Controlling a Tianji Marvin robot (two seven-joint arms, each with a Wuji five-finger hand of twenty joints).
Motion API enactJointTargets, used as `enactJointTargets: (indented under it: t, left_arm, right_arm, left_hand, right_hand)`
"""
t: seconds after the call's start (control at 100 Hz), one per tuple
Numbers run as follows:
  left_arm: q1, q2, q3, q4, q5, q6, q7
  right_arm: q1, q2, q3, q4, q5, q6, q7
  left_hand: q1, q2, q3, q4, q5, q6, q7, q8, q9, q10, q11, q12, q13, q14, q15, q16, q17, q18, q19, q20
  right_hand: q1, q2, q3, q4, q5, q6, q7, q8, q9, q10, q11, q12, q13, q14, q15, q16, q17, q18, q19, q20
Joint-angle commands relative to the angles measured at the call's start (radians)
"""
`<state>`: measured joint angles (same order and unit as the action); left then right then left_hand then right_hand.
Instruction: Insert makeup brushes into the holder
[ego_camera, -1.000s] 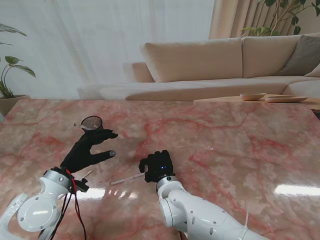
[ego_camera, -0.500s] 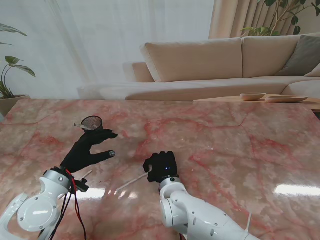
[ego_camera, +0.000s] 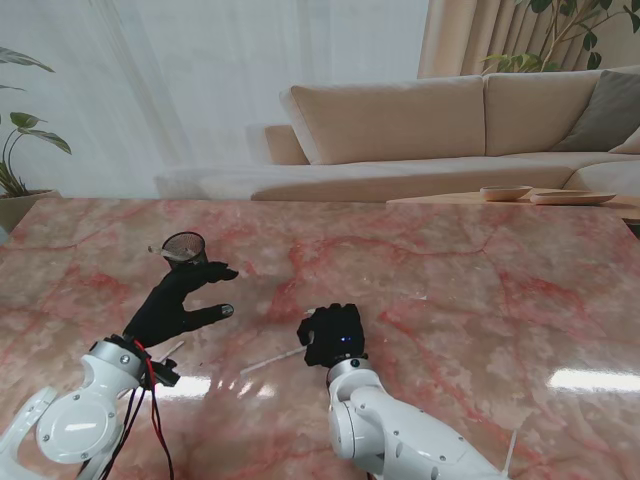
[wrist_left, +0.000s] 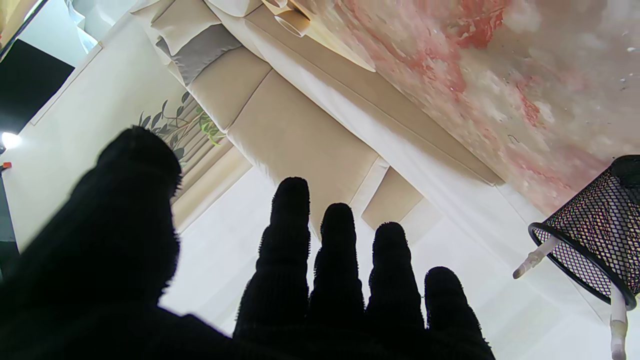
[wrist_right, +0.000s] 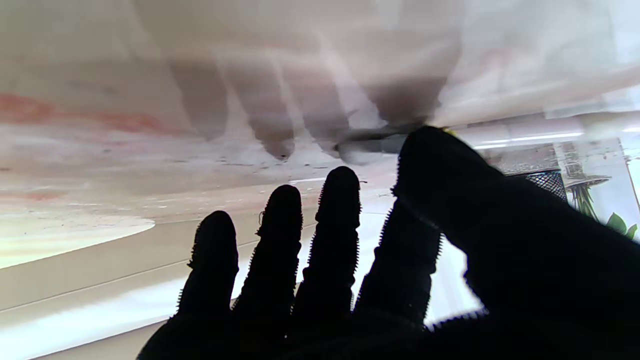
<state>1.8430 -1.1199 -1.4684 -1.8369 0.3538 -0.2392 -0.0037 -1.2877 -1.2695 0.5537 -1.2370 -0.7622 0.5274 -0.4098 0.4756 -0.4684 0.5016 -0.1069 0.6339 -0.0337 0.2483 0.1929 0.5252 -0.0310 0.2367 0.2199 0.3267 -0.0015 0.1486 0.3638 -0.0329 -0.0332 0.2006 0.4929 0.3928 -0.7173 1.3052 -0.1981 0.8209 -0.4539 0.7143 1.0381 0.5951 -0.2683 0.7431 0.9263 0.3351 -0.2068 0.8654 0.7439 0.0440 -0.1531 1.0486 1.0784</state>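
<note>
Stretching wide: glossy pink-veined marble bench (ego_camera: 470, 270), beige fabric sofa (ego_camera: 420, 130) lying beyond. Left hand (ego_camera: 175, 300) fingers spreading empty; right hand (ego_camera: 335, 335) fingers curling, grip unclear.

The holder (ego_camera: 184, 247) stands left of and beyond the brush (ego_camera: 272, 359) on the table (ego_camera: 480, 290).
</note>
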Motion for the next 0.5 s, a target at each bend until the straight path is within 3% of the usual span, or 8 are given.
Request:
enactJointTargets:
  t: [0.0, 0.49]
  left_arm:
    - [0.002, 0.001, 0.009, -0.001, 0.005, 0.013, -0.006]
    - [-0.025, 0.007, 0.041, 0.023, 0.005, 0.036, -0.035]
  right_arm:
    - [-0.016, 0.016, 0.007, -0.003, -0.008, 0.015, 0.011]
    - [-0.036, 0.038, 0.049, -0.06, -0.068, 0.001, -0.014]
  left_hand:
    - [-0.018, 0.03, 0.011, 0.029, 0.008, 0.002, 0.004, 0.002, 0.005, 0.002, -0.01, -0.005, -0.014, -0.039, -0.027, -0.002, -0.015, -0.014, -0.043, 0.02]
    - [-0.015, 0.024, 0.018, 0.029, 0.017, 0.015, -0.012, -0.007, 0.016, 0.006, -0.008, -0.004, -0.012, -0.032, -0.024, -0.001, -0.012, -0.01, -0.024, 0.035]
  right_hand:
    - [-0.018, 0.017, 0.071, 0.055, 0.11, 0.105, 0.138, 0.057, 0.002, -0.001, 0.019, 0.015, -0.034, -0.034, 0.018, 0.022, -0.014, -0.032, 0.006, 0.03]
    - [-0.015, 0.014, 0.072, 0.058, 0.112, 0.105, 0.141, 0.054, 0.013, 0.003, 0.016, 0.02, -0.025, -0.029, 0.018, 0.022, -0.008, -0.026, 0.008, 0.035]
